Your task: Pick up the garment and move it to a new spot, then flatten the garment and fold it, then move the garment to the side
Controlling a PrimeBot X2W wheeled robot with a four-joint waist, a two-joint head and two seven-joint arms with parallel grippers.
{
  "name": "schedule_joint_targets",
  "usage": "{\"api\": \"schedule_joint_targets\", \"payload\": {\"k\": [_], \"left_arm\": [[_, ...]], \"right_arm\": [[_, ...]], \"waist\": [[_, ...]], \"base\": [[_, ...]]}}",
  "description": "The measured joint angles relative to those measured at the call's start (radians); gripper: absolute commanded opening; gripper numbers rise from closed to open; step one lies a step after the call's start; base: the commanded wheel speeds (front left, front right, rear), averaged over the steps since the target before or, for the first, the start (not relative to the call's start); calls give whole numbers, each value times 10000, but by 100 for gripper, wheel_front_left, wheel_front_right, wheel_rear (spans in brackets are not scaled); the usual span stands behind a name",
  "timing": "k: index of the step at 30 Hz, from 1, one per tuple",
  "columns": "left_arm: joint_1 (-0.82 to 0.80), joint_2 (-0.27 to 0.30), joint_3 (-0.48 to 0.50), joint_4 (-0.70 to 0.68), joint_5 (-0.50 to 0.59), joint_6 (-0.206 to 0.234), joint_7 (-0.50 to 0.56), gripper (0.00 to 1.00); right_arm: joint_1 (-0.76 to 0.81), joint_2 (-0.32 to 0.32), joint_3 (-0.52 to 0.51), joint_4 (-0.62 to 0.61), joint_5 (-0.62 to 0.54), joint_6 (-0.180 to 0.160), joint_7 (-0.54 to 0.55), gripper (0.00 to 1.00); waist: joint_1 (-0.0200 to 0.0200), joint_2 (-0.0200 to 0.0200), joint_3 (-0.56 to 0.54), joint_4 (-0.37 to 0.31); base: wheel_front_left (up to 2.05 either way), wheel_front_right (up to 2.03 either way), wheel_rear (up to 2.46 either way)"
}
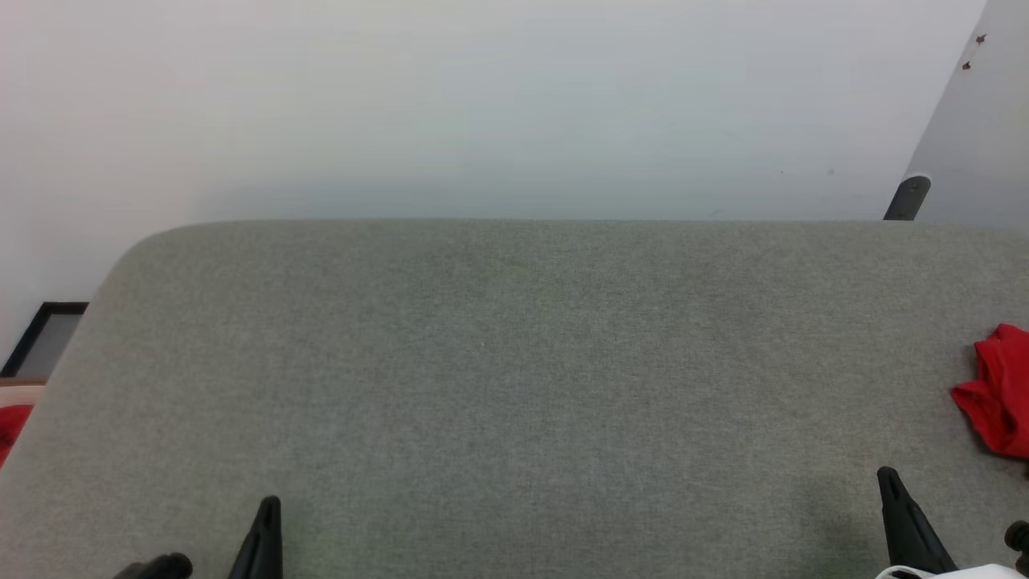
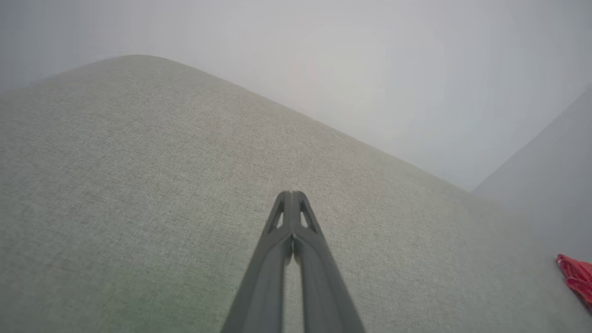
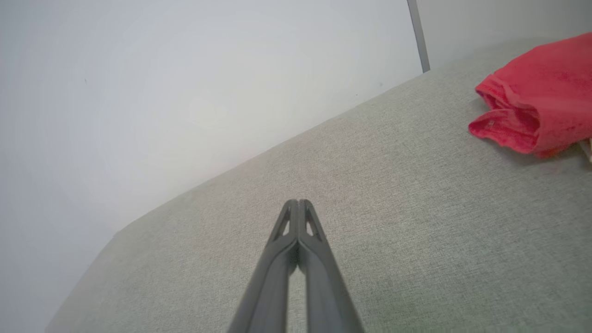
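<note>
Left gripper (image 1: 269, 515): jaws pressed together with nothing between them. In its own wrist view (image 2: 291, 196) the two dark fingers (image 2: 270, 263) meet right up to the tip. Right gripper (image 1: 891, 490): the same, jaws together and empty, tips meeting in the right wrist view (image 3: 298, 203). Both sit over the near edge of the bench (image 1: 514, 362), the left one toward the near left and the right one toward the near right, well apart from each other, tips pointing at the far edge. Neither tip touches the cover. The bench top is grey woven fabric, flat, with a rounded far-left corner. The garment (image 1: 1001, 402) lies on the bench at its right side, partly cut off by the edge of the head view. It is farther back than the right gripper and to its right, near it but apart. It is red and bunched into a heap, with soft folds and a rolled edge turned toward the right gripper (image 3: 532, 106). From the left wrist it shows as a small red scrap (image 2: 578, 275) at the far right edge. Behind the bench is a plain pale wall (image 1: 482, 104). At the far right a dark rounded post (image 1: 908, 197) stands against a grey panel (image 1: 981, 145). Off the bench's left side, lower down, are a black-framed item (image 1: 44, 338) and a red patch (image 1: 10, 426), too cut off to identify.
</note>
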Motion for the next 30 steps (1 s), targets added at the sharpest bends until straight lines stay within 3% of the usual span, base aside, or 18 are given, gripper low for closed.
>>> {"api": "schedule_joint_targets", "payload": {"k": [30], "left_arm": [[-817, -376, 322, 146, -4050, -94, 1080, 0]], "right_arm": [[-799, 171, -209, 579, 3793, 0, 662, 0]], "waist": [[0, 0, 138, -78]], "base": [[0, 0, 0]]}}
